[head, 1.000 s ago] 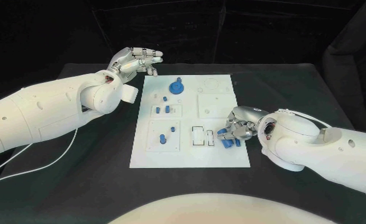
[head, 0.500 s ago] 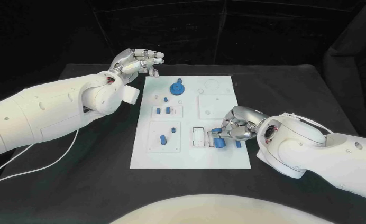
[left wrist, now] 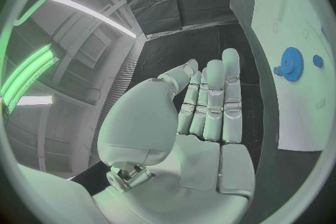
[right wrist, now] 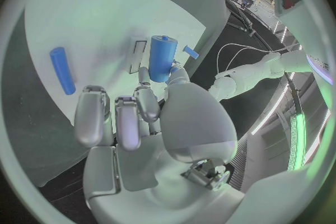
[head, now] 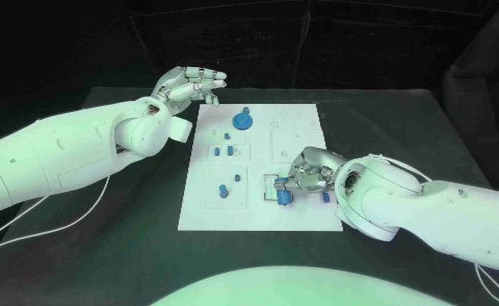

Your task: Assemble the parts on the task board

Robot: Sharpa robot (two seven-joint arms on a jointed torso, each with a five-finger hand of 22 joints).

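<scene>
The white task board (head: 260, 216) lies mid-table. My right hand (head: 303, 176) hovers over its near right part and pinches a blue cylinder (head: 282, 191) between thumb and a finger, right by the rectangular slots (head: 270, 185). In the right wrist view the cylinder (right wrist: 162, 58) stands upright at the fingertips above the board (right wrist: 91, 11), and a blue peg (right wrist: 62, 70) lies flat nearby. My left hand (head: 190, 86) is raised beyond the board's far left corner, fingers extended, holding nothing. A blue gear (head: 242, 119) sits at the board's far end, and the left wrist view shows the gear (left wrist: 290, 60) too.
Small blue parts lie on the board's left half: a pair (head: 221, 151), one peg (head: 223, 191) and a small piece (head: 237, 177). Another blue piece (head: 324, 196) lies beside my right hand. A white cable (head: 73, 216) runs over the table at the left.
My right hand has carried the blue cylinder a little way leftward, close by the rectangular slots. The left hand has stayed in place.
</scene>
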